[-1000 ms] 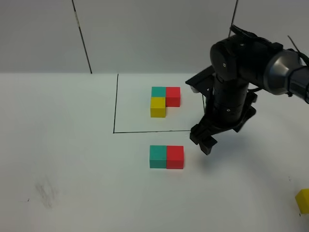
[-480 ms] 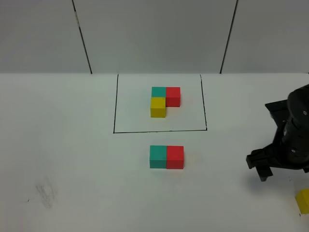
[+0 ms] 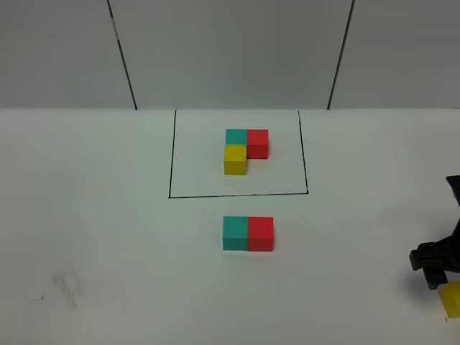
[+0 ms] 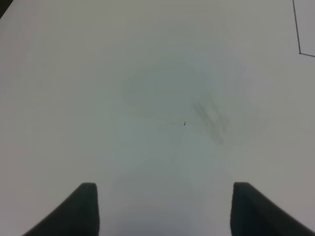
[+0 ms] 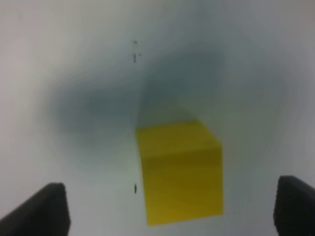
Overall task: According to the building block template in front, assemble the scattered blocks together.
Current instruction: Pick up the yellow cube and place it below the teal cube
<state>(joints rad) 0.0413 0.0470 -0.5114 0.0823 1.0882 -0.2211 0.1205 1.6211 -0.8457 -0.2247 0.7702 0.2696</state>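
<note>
The building block template point(image 3: 245, 147) is an L of teal, red and yellow cubes inside a black-lined rectangle at the back centre. In front of it, two of the scattered blocks sit side by side and touching: a teal cube point(image 3: 235, 233) and a red cube point(image 3: 260, 233). The yellow cube point(image 3: 451, 298) lies alone at the right edge. My right gripper point(image 3: 433, 267) hangs just beside and above it. In the right wrist view, this gripper point(image 5: 172, 209) is open with the yellow cube point(image 5: 179, 172) between its fingers, untouched. My left gripper point(image 4: 165, 211) is open over bare table.
The white table point(image 3: 108, 237) carries a faint grey smudge point(image 3: 68, 284) at the front left, which the left wrist view also shows as a smudge point(image 4: 211, 118). The black frame line point(image 3: 237, 195) runs just behind the teal and red pair.
My right arm has swung from beside the red cube, near the frame's right corner, out to the right edge and down by the yellow cube. The blocks have not moved.
</note>
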